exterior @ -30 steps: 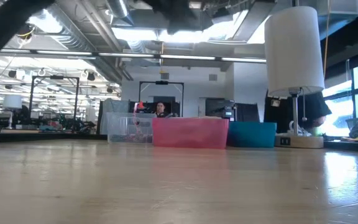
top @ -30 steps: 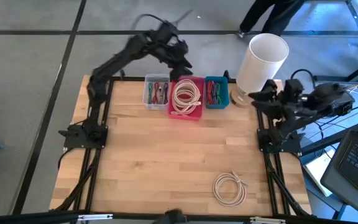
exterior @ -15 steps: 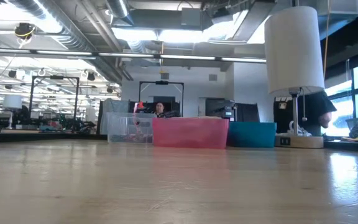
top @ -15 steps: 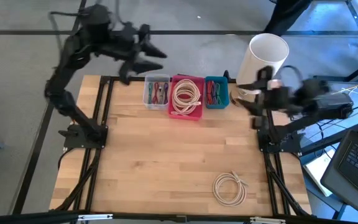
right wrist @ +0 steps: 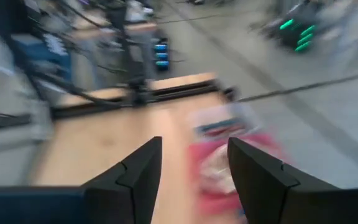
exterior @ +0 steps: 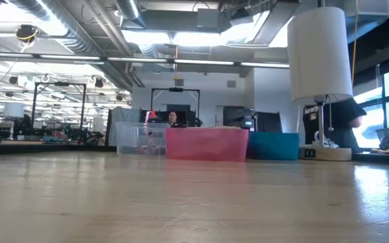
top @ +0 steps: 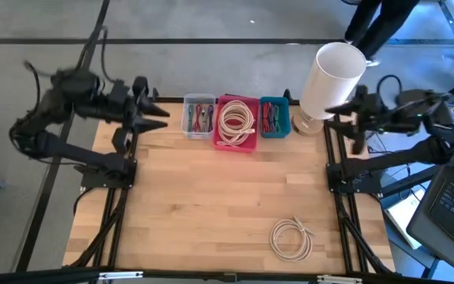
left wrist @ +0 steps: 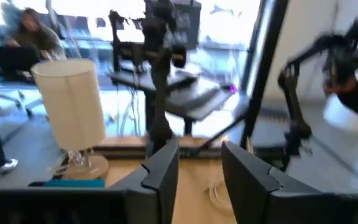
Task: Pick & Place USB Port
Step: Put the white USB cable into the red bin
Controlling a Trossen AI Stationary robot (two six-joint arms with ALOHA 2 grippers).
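A coiled white cable (top: 292,238) lies flat on the wooden table (top: 211,205) near its front right. A second white coil lies in the pink bin (top: 236,122) at the far edge. My left gripper (top: 162,118) is open and empty above the table's far left corner, left of the clear bin (top: 200,117); its wrist view (left wrist: 199,155) shows the gap between the fingers. My right gripper (top: 331,114) is open and empty at the table's far right edge, beside the lamp's base; its wrist view (right wrist: 194,152) looks across at the pink bin (right wrist: 229,155).
The clear bin, the pink bin (exterior: 206,144) and a teal bin (top: 274,116) stand in a row along the far edge; the clear and teal ones hold coloured cables. A white-shaded lamp (top: 333,75) stands at the far right corner. A person (top: 373,24) stands beyond it.
My left gripper has swung from above the pink bin toward the table's left edge and risen over the far left corner. My right arm has unfolded while its gripper has stayed near the lamp's base. The cables and bins have not moved.
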